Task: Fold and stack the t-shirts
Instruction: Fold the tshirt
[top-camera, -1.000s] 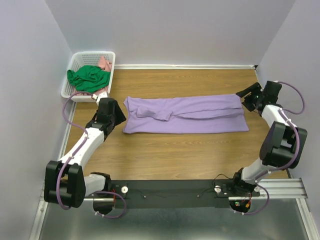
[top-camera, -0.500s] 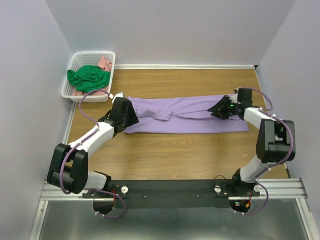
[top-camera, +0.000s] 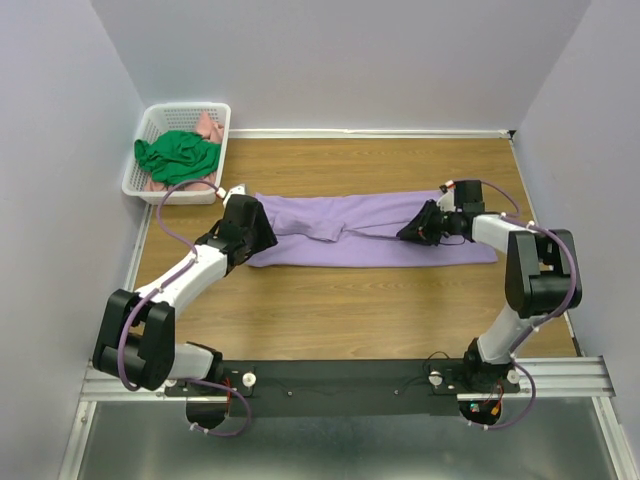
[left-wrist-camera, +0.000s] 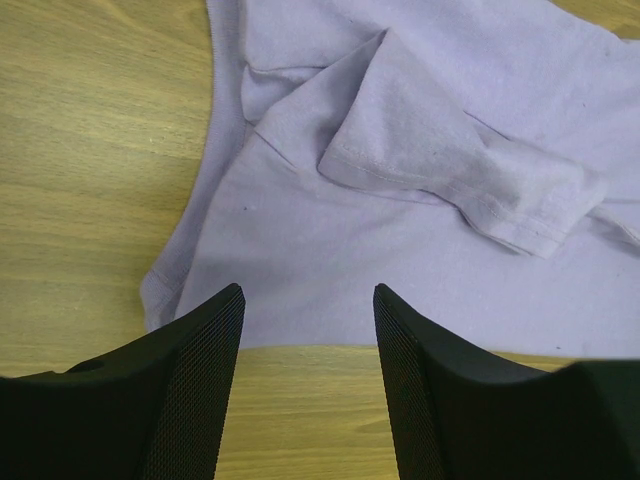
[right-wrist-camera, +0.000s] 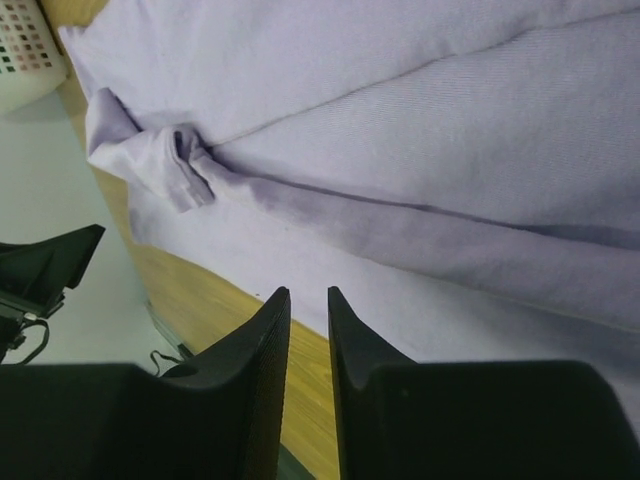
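Lavender t-shirt (top-camera: 370, 228): lies flat as a long band across the middle of the worktop (top-camera: 330, 300), its sides already folded in and one sleeve (left-wrist-camera: 455, 185) on top near its left end.
Just changed: the right arm swung in from beyond the shirt's right end to over its right half, and the left arm closed in on its left end.
Right claw (top-camera: 415, 233): jaws narrowed to a slit over the shirt; cannot tell whether cloth is pinched.
Left claw (left-wrist-camera: 308, 300): released, jaws wide over the shirt's near-left edge, nothing between them.
Meaning: the left end and the right half look set for a grab, so the crosswise fold probably comes next.
Green t-shirt (top-camera: 178, 155) and pink t-shirt (top-camera: 208, 127): unfolded in the basket (top-camera: 148, 122) beyond the shirt's far-left corner.
Open room: bare wood in front of and behind the shirt; the side wall stands close past its right end.
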